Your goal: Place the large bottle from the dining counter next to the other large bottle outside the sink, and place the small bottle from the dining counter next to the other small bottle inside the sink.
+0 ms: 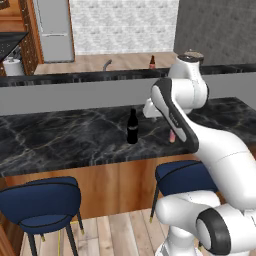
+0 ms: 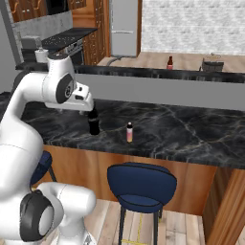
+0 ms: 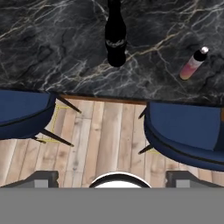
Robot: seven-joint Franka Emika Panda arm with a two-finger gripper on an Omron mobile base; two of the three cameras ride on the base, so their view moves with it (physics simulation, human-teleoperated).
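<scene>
Two bottles stand upright on the long black, white-veined marble dining counter [image 1: 60, 135]: the tall black glass bottle with a narrow neck and dark label [image 1: 132, 127] and, near it on the robot's right, the tiny pale-pink bottle with a dark reddish cap [image 2: 129, 132]. Far behind, on the back counter, the amber-brown bottle with a red label [image 1: 152, 62] waits near the curved metal faucet [image 1: 106, 64]; the sink basin itself cannot be made out. The hand hangs above the near edge of the counter, looking down on both bottles and on the blue stools [image 3: 188, 133] below. The two-finger gripper [image 3: 112, 178] shows its dark tips far apart, holding nothing.

The step in hand is likely the approach to the black bottle. To do it well, the hand should move forward over the counter until the bottle sits midway between the tips, then descend so the pads close on the wide body below the neck, not on the neck. The pink bottle is close enough to be knocked, so the approach should keep to the black bottle's far side from it.
</scene>
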